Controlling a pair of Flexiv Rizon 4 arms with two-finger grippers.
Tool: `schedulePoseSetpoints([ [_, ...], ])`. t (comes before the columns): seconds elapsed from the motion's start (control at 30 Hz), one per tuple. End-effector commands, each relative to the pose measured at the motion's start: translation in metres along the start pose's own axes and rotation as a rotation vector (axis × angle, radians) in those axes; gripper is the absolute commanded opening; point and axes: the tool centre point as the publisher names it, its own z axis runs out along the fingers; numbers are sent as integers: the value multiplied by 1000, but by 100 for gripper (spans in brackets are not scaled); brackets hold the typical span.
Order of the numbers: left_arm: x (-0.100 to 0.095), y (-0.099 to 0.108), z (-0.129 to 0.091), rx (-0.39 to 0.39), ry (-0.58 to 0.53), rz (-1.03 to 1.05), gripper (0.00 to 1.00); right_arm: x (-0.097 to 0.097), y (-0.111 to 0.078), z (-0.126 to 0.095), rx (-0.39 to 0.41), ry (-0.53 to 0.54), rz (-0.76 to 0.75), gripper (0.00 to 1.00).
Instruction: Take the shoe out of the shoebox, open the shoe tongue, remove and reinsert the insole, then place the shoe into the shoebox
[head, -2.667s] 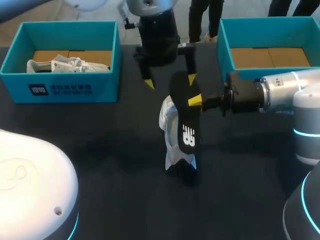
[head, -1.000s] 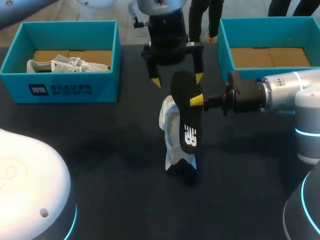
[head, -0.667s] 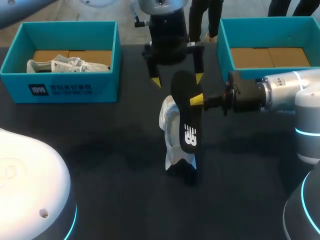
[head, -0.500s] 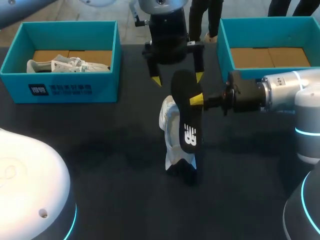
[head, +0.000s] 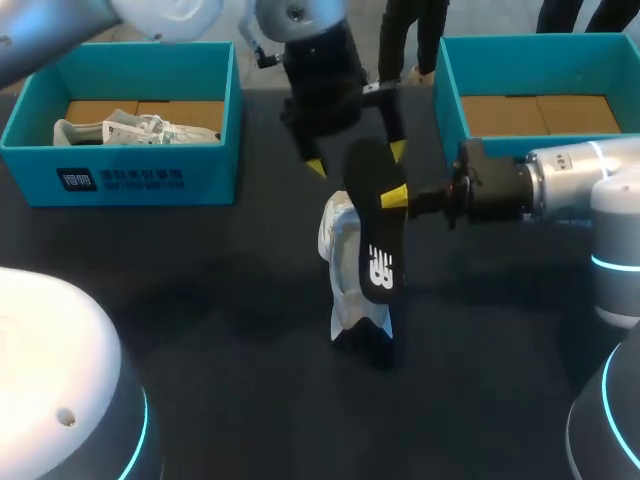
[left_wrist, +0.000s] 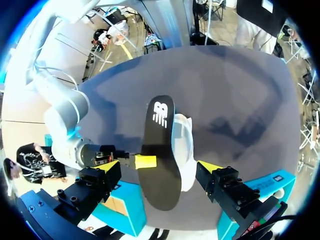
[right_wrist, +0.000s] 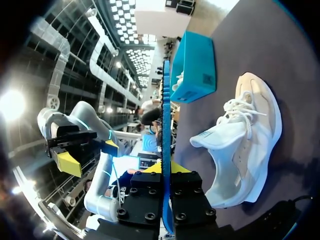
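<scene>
Matt black insole (head: 375, 240), white cloth-and-mesh shoe (head: 340, 290), matt teal cardboard shoebox (head: 200, 175), smooth dark matt tabletop (head: 200, 300).

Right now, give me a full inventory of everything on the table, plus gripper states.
insole: 1, black, held flat over the middle of the table, right beside the shoe
shoe: 1, white, on the table at the middle
left shoebox: 1, teal, far left of the table
second shoe: 1, white, inside the left shoebox
right shoebox: 1, teal, far right, brown cardboard floor showing
table: 1, dark
left gripper: 1, yellow tips, open, over the insole's far end
right gripper: 1, yellow tips, shut on the insole
</scene>
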Motion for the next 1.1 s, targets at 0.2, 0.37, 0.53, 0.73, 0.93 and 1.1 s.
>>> schedulePoseSetpoints([
  [0.2, 20, -11, 6, -3, -248, -27, 100, 2, -3, -2, -7, -8, 1, 0],
  [0.37, 23, -13, 8, -18, -352, -26, 100, 3, -2, -3, -2, -4, -1, 0],
  [0.53, 25, -14, 12, -43, -426, -54, 100, 3, -2, -4, -1, 3, -2, 0],
  [0.73, 32, -17, 16, -68, -524, -79, 100, 3, -4, -9, -2, 1, 2, 0],
  [0.93, 35, -18, 20, -80, -607, -86, 100, 2, -4, -13, -3, 0, 6, 0],
  [1.1, 37, -15, 22, -121, -707, -94, 100, 3, -5, -15, -4, 0, 8, 0],
])
